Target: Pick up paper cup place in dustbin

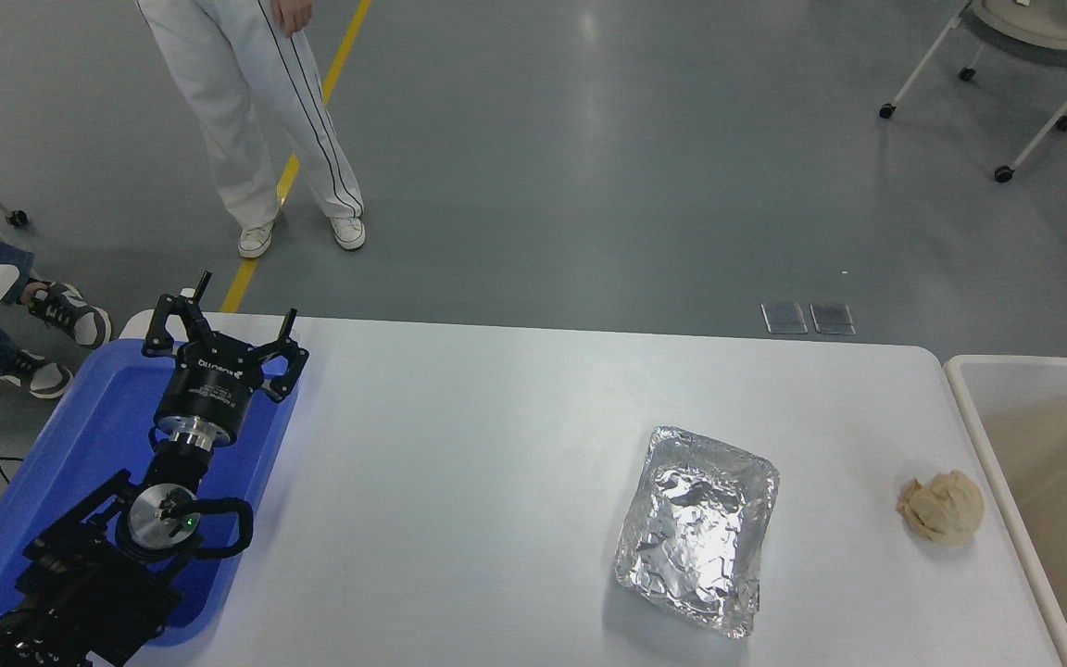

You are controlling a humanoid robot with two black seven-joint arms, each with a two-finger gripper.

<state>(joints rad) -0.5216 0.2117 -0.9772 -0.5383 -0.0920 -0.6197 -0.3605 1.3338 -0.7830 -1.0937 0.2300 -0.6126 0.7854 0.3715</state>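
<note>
The paper cup is not in view. The dustbin (967, 408), with an off-white rim and a beige inside, stands at the table's right end and is cut off by the picture's edge. My left gripper (246, 301) is parked over the far end of a blue plastic tray at the lower left. It is open and empty. My right arm is out of view.
A crinkled silver foil tray (696, 528) lies right of the table's middle. A crumpled tan paper ball (941, 507) lies beside the dustbin's rim. The blue tray (98, 435) fills the table's left end. A person in white trousers (256, 120) stands beyond the far left corner.
</note>
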